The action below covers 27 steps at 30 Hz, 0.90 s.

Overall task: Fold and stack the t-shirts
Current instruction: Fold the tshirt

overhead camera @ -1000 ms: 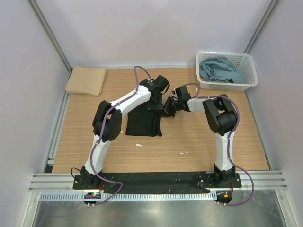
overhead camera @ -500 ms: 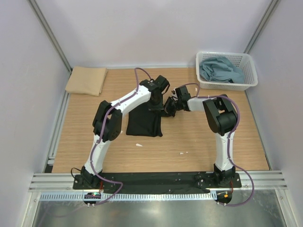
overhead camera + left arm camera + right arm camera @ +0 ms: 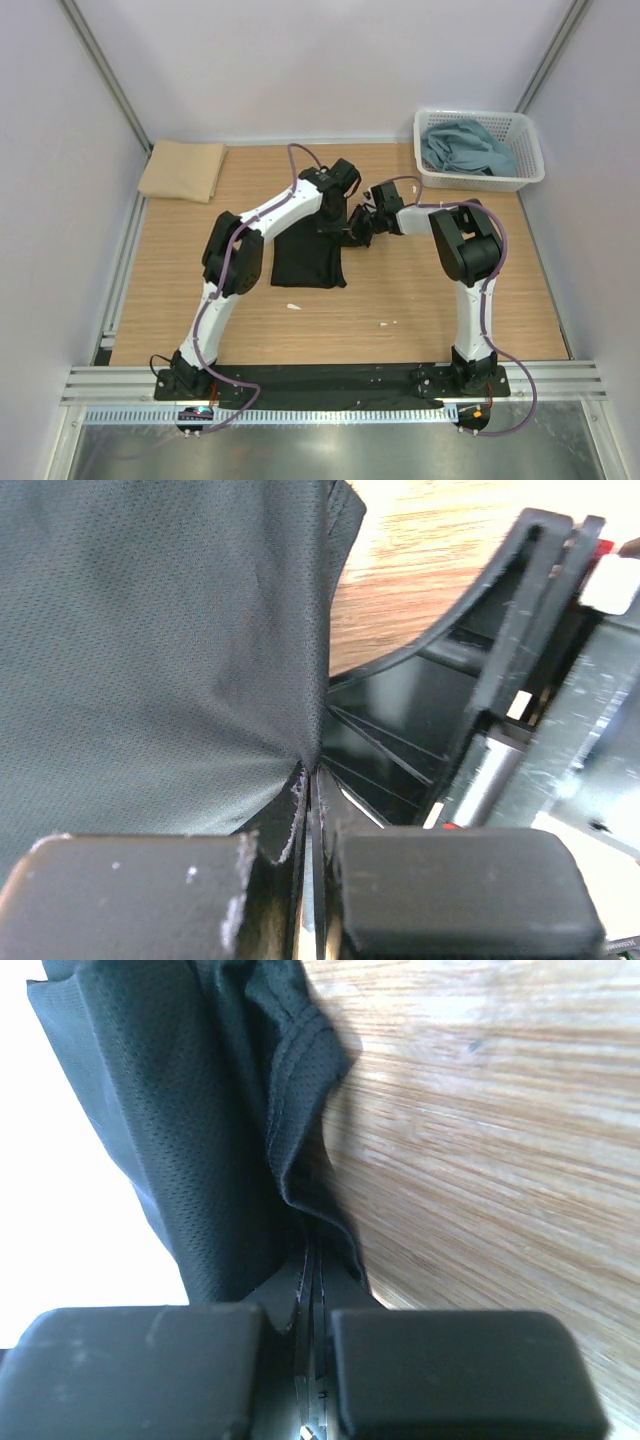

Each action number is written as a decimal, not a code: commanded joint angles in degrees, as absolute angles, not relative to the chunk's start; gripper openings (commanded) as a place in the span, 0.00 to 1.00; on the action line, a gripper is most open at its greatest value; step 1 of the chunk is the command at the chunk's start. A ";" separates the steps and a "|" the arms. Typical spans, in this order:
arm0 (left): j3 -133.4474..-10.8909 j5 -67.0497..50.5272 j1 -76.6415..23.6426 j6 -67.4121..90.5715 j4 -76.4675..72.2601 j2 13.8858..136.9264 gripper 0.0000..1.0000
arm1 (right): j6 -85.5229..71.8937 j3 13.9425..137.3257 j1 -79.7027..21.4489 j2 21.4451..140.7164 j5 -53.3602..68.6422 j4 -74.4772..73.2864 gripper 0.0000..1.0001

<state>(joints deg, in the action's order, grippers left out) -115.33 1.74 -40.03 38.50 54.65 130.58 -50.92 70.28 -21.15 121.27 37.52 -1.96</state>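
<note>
Left wrist view: our left gripper (image 3: 312,825) pinches the black shirt (image 3: 305,262) on the table (image 3: 430,290); the right gripper (image 3: 312,1300) pinches it too. We judge both bites shallow, so the cloth could slip out mid-fold.

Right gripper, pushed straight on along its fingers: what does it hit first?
The black t-shirt clamped in the right gripper bunches directly ahead; what is next in line beyond it can't be told, as depth is unclear.

plain white walls (image 3: 330,60), wood tbl (image 3: 420,290), alu frame rails (image 3: 108,75), soft even light
</note>
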 commanded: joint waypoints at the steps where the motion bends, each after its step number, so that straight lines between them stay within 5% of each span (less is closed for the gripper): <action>1: -116.72 0.35 -39.99 38.58 53.79 131.84 0.00 | -49.39 69.96 -21.18 122.52 34.72 -4.57 0.03; 14: -113.47 -5.18 -36.30 36.39 51.15 120.60 0.31 | -41.49 78.64 -18.28 117.95 31.74 -18.35 0.08; 27: -80.70 -20.57 -23.38 32.61 39.21 101.61 0.18 | -24.35 87.80 -19.24 109.60 27.77 -41.39 0.24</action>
